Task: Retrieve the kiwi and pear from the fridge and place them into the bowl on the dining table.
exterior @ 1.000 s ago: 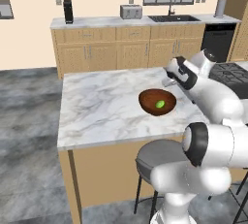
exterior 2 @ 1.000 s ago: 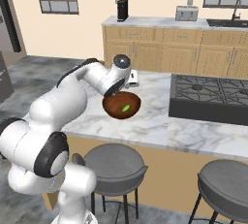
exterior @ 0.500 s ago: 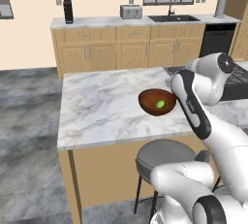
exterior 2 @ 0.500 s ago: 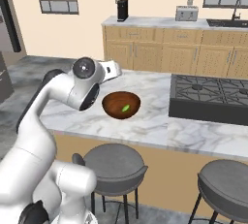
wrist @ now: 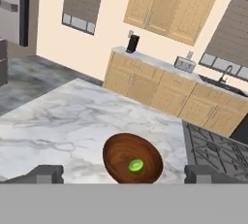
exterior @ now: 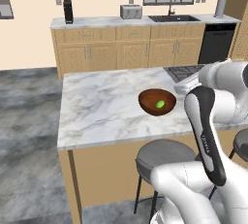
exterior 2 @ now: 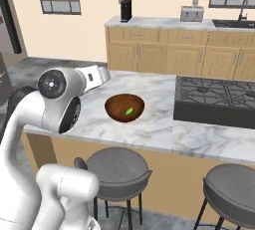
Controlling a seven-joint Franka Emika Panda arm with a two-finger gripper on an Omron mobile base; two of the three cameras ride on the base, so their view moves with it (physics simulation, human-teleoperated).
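1. The kiwi, small and green, lies inside the bowl; I judge it soft and a little slippery, best gripped gently around its middle.
2. The wooden bowl rests on the marble counter, left of the stove.
3. The tool hangs near the bowl, its fingertips spread wide, pinching nothing.

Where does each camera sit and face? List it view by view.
Left base view: behind the arm's left, facing the marble-topped dining table and round reddish-brown wooden bowl; white arm at right.
Right base view: behind its right, same bowl; arm at left.
Hand view: on the hand, looking down over the bowl; open tool tips at bottom.
All three share the bowl holding a small green fruit.
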